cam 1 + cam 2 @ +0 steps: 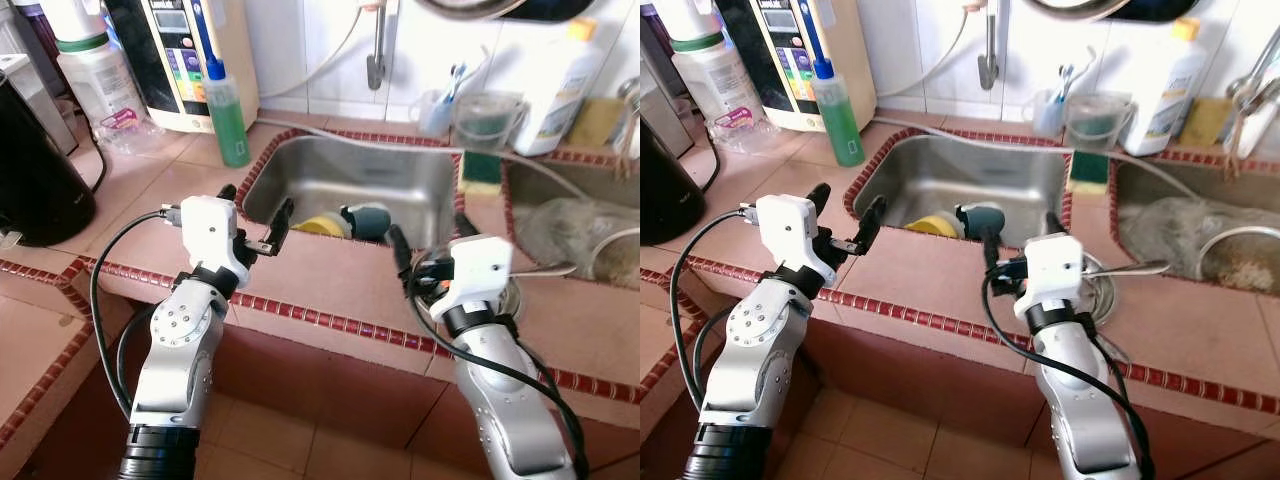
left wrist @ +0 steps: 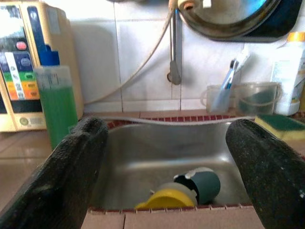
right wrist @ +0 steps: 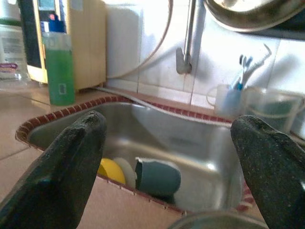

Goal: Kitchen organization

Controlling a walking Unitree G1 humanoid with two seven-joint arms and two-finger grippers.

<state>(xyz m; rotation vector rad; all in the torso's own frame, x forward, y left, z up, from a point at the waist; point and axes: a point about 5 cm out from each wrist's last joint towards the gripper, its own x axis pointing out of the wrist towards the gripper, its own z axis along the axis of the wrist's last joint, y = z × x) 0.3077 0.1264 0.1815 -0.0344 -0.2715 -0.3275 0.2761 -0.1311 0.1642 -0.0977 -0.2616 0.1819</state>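
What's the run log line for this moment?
left gripper: open, over sink's front edge | right gripper: open, same | sink: blue-grey cup on side, yellow item

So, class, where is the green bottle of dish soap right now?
The green bottle stands on the tiled counter at the sink's back left corner, just in front of the cream machine, beyond the left claw.

1. Terracotta tiled counter (image 1: 330, 280), red trim edge, steel sink (image 1: 420, 190) set in.
2. On it: green soap bottle (image 1: 228, 118), black kettle (image 1: 35, 175), sponge (image 1: 480, 172), clear cups (image 1: 487, 120), white bottle (image 1: 562, 95).
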